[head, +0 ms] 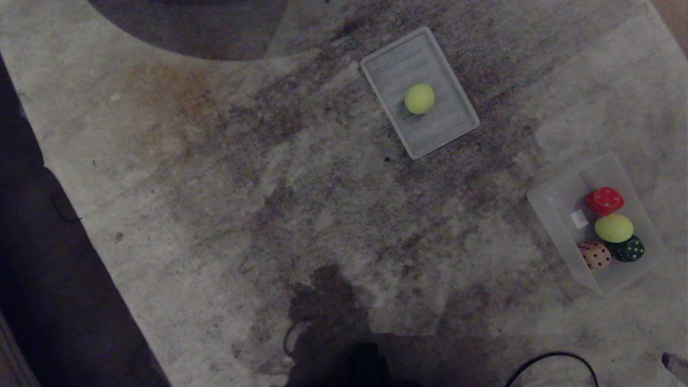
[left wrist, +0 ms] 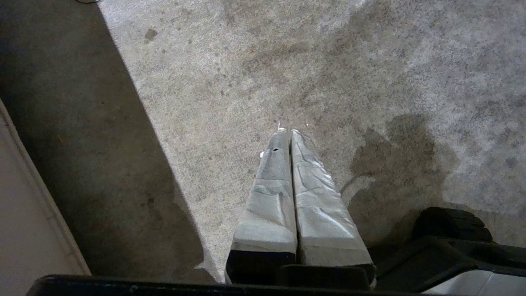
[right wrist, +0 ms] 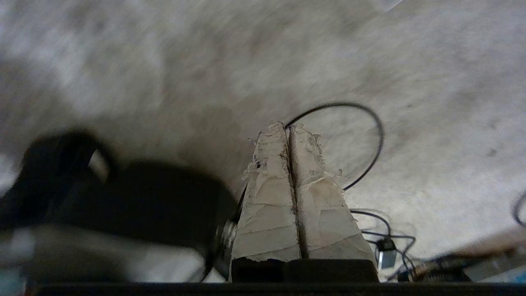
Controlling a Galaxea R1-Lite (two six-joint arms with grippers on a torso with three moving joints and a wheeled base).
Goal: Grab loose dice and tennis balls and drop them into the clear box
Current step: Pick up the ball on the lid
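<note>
Both claws pinched closed and empty; clear box (head: 559,207) lies diagonally, long axis running far-left to near-right.

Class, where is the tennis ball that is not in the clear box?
Head view, upper middle: the loose tennis ball rests on the flat lid panel.

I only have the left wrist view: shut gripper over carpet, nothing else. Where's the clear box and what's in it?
Observer: The clear box sits on the carpet at the right of the head view, holding a red die, a tennis ball, a dark green die and a peach die.
Operator: Anything still loose?
Observer: One more tennis ball, resting on the flat lid farther out.
Operator: Right gripper?
Observer: Right gripper is shut and empty, above a black cable.
</note>
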